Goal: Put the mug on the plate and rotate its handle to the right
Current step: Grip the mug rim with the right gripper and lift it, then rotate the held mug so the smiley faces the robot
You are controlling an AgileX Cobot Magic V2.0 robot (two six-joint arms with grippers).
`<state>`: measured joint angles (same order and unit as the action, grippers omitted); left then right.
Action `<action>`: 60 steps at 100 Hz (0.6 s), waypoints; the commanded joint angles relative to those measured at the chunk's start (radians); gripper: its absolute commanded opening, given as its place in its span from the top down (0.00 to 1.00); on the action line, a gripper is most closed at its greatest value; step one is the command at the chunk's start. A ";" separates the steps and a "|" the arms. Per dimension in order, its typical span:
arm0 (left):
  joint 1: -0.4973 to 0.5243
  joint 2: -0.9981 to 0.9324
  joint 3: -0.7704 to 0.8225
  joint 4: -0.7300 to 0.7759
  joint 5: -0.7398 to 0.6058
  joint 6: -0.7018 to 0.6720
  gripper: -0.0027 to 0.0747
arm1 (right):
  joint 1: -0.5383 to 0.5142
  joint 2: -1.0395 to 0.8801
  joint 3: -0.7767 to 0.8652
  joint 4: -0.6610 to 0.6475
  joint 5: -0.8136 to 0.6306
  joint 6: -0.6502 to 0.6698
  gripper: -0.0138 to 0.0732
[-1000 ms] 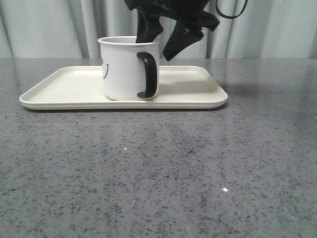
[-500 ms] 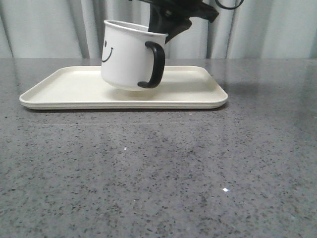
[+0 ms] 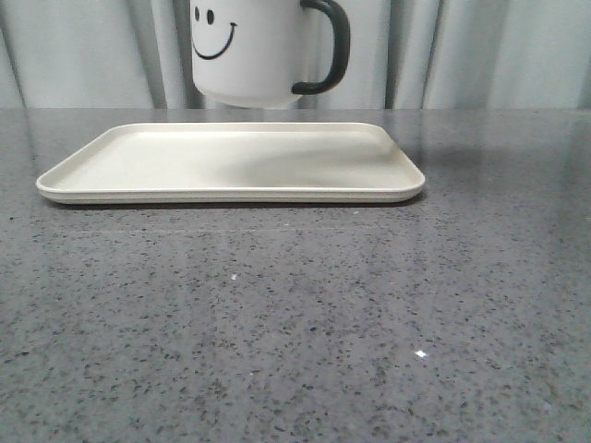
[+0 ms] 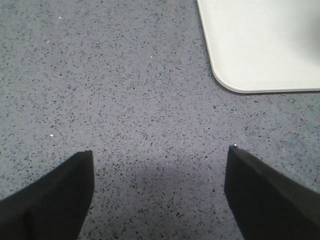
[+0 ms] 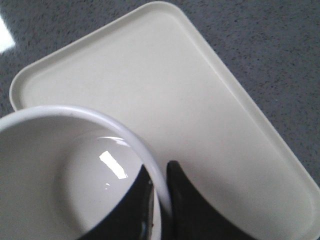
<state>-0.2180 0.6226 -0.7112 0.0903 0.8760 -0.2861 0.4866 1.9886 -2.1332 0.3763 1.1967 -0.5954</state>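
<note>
— Mug (image 3: 249,55): where?
— Lifted clear of the plate (image 3: 138,175), hanging in the air above the plate's far edge, nearer its middle than either short end. Base not touching anything. Top of the mug cut off by the upper border of the front view.

— Which way round?
— Black smiley face turned toward the front camera. Handle (image 3: 328,51) sticking out to the right, a dark glossy loop against the white body.

— Held by what?
— Right gripper (image 5: 161,200), seen only in the right wrist view. One dark finger inside the mug, the other outside, pinching the white rim (image 5: 145,155) between them. Closed tight on the wall of the mug. Glossy white interior visible, with a bright glint of light on the bottom.

— And the plate?
— Cream, rectangular, rounded corners, low raised rim. Lying flat on the grey speckled table (image 3: 295,323), toward the table's far edge. Nothing on it. A soft shadow on its right half, below the mug.

— Left gripper (image 4: 160,155)?
— Spread wide, holding nothing. Two dark fingertips (image 4: 60,190) far apart in the left wrist view, hovering over bare speckled table. One rounded corner of the plate showing near it in that view, well apart from the fingertips. Not visible in the front view.

— Background?
— Pale pleated curtain (image 3: 499,55) behind the table's far edge.
</note>
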 commanded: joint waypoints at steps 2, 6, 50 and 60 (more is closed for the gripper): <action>0.003 -0.001 -0.027 0.006 -0.065 0.001 0.29 | -0.002 -0.008 -0.098 0.018 0.071 -0.075 0.91; 0.003 -0.001 -0.027 0.006 -0.065 0.001 0.29 | -0.002 0.015 -0.130 0.018 0.105 -0.090 0.91; 0.003 -0.001 -0.027 0.006 -0.065 0.001 0.29 | 0.001 0.092 -0.220 0.032 0.139 -0.409 0.91; 0.003 -0.001 -0.027 0.006 -0.065 0.001 0.29 | 0.001 0.095 -0.220 0.038 0.139 -0.412 0.91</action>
<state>-0.2180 0.6226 -0.7112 0.0903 0.8760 -0.2861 0.4866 2.1477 -2.3194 0.3755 1.2504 -0.9903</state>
